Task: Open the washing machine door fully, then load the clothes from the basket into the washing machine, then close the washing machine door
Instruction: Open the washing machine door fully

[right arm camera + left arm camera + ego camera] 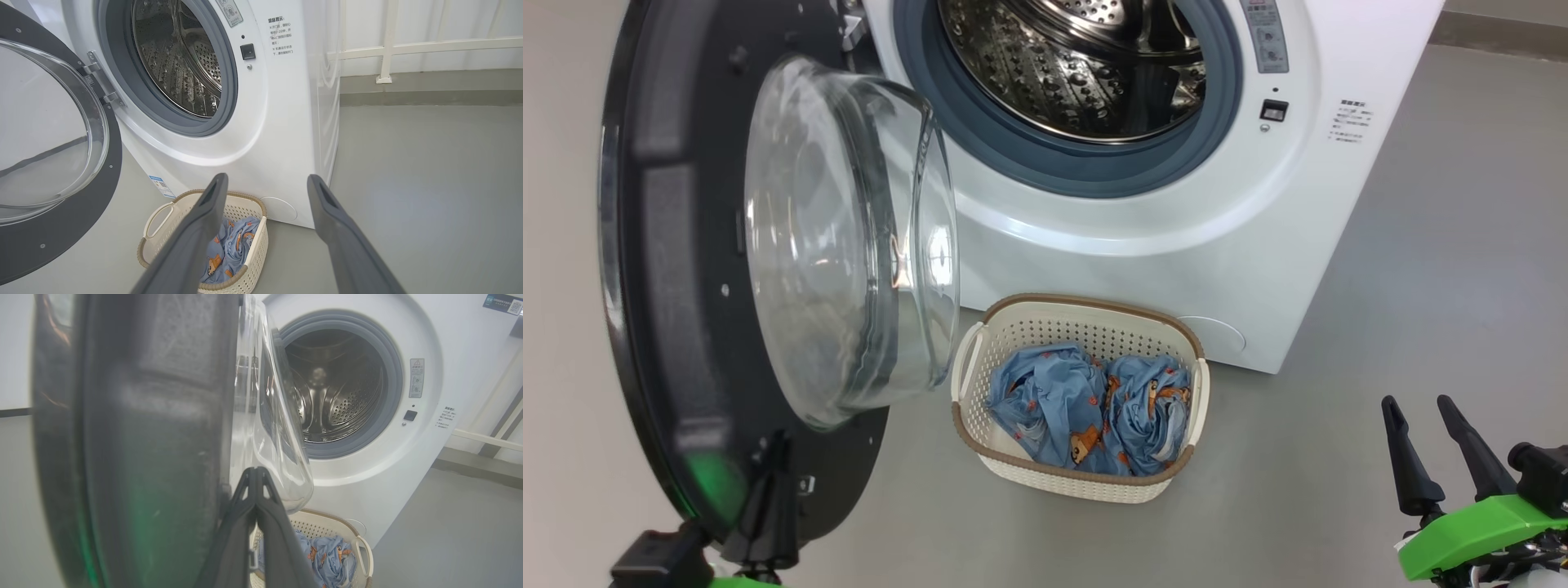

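Observation:
The washing machine (1143, 245) stands with its steel drum (1086, 65) showing. The washing machine door (678, 327) is swung out to the left, its glass bowl (849, 245) bulging toward the machine. In front on the floor stands the basket (1086, 482), with the blue clothes (1086, 408) bunched inside. My left gripper (778, 457) is shut on nothing, its fingers close against the door's lower inner rim (171, 490), tips together (255, 470). At the lower right my right gripper (1417, 404) is open and empty. In its wrist view it (266, 181) points about level toward the machine, with the basket (157, 212) and clothes (233, 245) low on the left.
Grey floor (1421, 286) spreads to the right of the machine. A white railing (388, 45) and a low grey kerb (429, 87) run along the back wall behind it. The open door takes up the room to the left of the basket.

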You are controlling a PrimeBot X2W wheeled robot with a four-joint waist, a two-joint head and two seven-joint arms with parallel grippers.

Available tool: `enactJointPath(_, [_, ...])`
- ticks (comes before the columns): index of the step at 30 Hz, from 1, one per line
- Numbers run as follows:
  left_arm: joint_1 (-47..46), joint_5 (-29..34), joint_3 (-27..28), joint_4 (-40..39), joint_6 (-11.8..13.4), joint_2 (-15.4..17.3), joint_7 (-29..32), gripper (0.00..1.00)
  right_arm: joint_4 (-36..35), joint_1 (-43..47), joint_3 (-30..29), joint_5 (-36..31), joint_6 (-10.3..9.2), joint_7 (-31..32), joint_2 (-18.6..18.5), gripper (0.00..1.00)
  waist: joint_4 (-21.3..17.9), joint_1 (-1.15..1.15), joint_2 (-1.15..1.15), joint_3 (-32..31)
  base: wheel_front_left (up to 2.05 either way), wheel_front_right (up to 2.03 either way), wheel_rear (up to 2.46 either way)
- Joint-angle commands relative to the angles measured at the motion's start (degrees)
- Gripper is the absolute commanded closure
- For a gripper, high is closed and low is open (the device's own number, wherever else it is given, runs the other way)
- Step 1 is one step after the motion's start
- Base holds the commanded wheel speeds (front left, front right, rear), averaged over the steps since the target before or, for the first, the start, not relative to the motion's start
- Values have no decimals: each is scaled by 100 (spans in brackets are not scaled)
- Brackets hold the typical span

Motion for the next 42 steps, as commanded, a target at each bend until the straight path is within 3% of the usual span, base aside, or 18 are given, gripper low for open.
enactJointPath(1, [-101, -76, 353, -143, 96, 170, -10, 100, -132, 38, 121, -41, 9, -69, -86, 0, 41, 0, 0, -10, 0, 0, 0])
enactJointPath(13, [-407, -284, 965, 336, 239, 492, -89, 100, -122, 15, 230, -37, 9, -69, -51, 0, 33, 0, 0, -10, 0, 0, 0])
enactJointPath(26, [-1058, -265, 1582, 1065, 231, 823, -251, 100, -134, -14, 279, -38, 9, -69, -43, 0, 15, 0, 0, 155, 0, 0, 0])
enactJointPath(42, [-2238, 157, 2767, 2364, -40, 1065, -266, 100, -156, -345, 423, -102, 9, -69, -206, 0, -73, 0, 0, 683, 0, 0, 0])
